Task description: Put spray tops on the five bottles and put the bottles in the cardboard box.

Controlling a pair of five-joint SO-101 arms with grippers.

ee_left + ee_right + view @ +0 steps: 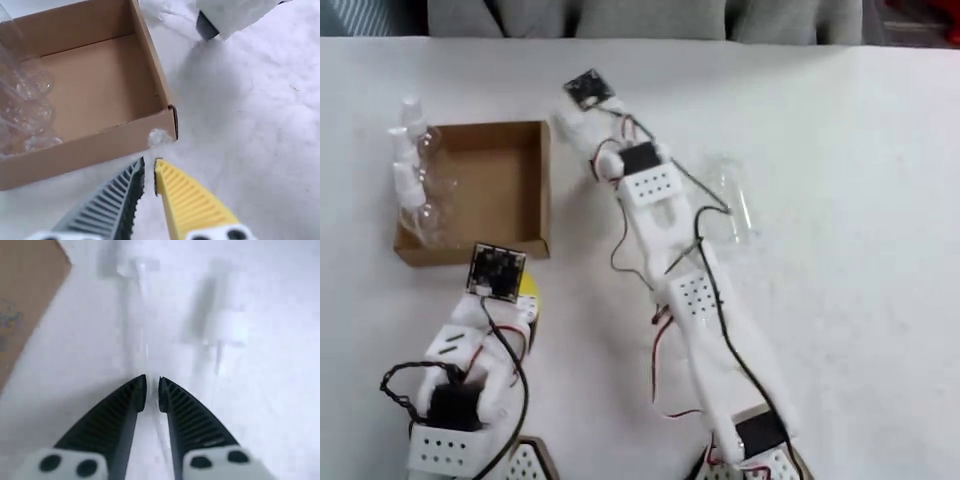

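The cardboard box [533,185] sits at the table's left. Clear bottles [415,175] with white tops stand along its left side, and their clear bases [27,102] press against one inner wall. Another clear bottle [732,203] lies on the table beside the right arm. My right gripper [152,386] is just past the box's far right corner, shut on the thin tube of a white spray top [137,267]. A second spray top [226,330] lies close by. My left gripper [149,169], grey and yellow, is shut and empty, just short of the box's near corner [170,117].
The box wall [27,295] runs alongside the right gripper. The right arm [695,290] stretches diagonally across the table's middle. A small clear scrap [159,136] lies by the box corner. White tabletop [860,250] spreads to the right.
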